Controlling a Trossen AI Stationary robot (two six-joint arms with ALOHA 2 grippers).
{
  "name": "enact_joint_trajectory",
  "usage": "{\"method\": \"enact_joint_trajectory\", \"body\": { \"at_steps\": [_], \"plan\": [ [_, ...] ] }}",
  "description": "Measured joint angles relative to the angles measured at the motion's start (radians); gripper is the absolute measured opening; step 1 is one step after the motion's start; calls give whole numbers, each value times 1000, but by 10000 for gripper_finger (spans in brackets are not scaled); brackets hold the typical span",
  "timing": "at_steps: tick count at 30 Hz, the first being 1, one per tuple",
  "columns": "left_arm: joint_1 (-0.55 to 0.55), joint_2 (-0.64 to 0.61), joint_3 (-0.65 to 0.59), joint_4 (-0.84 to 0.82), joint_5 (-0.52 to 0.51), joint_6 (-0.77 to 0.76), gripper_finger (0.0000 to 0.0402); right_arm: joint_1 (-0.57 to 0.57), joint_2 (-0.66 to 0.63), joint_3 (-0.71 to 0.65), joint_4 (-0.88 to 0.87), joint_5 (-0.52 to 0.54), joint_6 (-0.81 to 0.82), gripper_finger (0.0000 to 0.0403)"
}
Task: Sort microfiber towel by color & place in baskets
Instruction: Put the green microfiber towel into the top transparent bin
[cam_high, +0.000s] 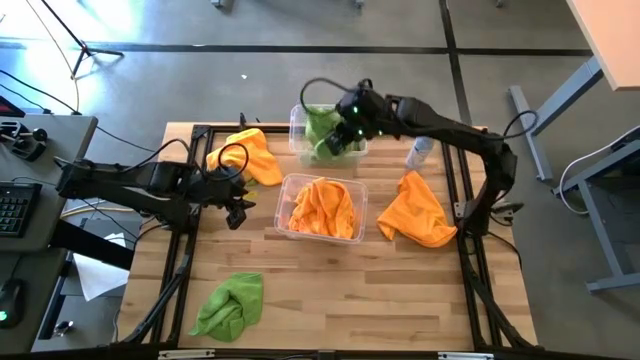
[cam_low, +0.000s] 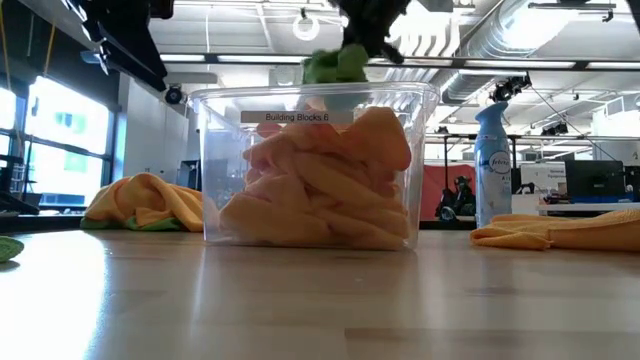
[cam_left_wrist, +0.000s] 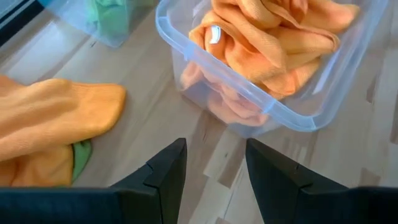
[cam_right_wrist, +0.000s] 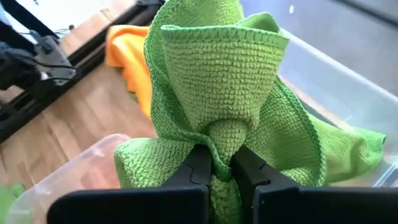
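My right gripper (cam_high: 345, 135) (cam_right_wrist: 221, 155) is shut on a lime green towel (cam_right_wrist: 217, 74) (cam_low: 335, 65) above the far see-through basket (cam_high: 297, 118), which holds more green cloth. The near basket (cam_high: 283, 200) (cam_low: 215, 150) is full of orange towels (cam_high: 322, 205). My left gripper (cam_high: 238, 208) (cam_left_wrist: 214, 149) is open above bare table, between the near basket and an orange pile (cam_high: 245, 155) that has a bit of green under it. Another orange towel (cam_high: 415, 210) lies right of the near basket. A green one (cam_high: 230, 305) lies by the near left corner. My right gripper pinches a bunched fold (cam_right_wrist: 227, 134) of the green towel between its two fingers, slanting down from above. Several layers gather at the fingertips and the cloth spreads out loosely beyond them. It hangs slack over the far basket; whether its lower end touches the cloth inside, I cannot tell.
A pale spray bottle (cam_high: 420, 150) (cam_low: 492, 165) stands upright right of the far basket. Dark frame rails run along the table's left and right sides. Bare wood lies along the near edge between the green towel and the right rail.
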Motion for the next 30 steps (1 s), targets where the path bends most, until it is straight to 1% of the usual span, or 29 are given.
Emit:
{"method": "enact_joint_trajectory", "body": {
  "at_steps": [2, 7, 11, 17, 21, 22, 24, 28, 30],
  "plan": [
    [10, 0, 0, 0, 0, -1, 154, -53, 27, 0, 0, -47, 1, 10],
    [50, 1, 0, 1, -7, -3, 154, -155, 99, 0, 4, -75, 24, 10],
    [97, 1, 0, 2, -8, -14, 154, -203, 172, 0, 8, -101, 24, 9],
    [161, 1, 0, 5, -9, -59, 154, -225, 300, 0, 83, -108, 76, 10],
    [191, 1, 0, 12, -7, -75, 154, -228, 366, 2, 127, -96, 161, 15],
    [196, 1, 0, 11, -7, -83, 154, -229, 374, 3, 128, -81, 180, 16],
    [204, 1, 0, 11, -6, -96, 154, -229, 386, 8, 142, -83, 189, 19],
    [205, 1, 0, 11, -7, -117, 154, -227, 403, 7, 135, -37, 172, 23],
    [205, 1, 0, 11, -7, -118, 154, -226, 402, 8, 133, -38, 161, 24]
  ]
}}
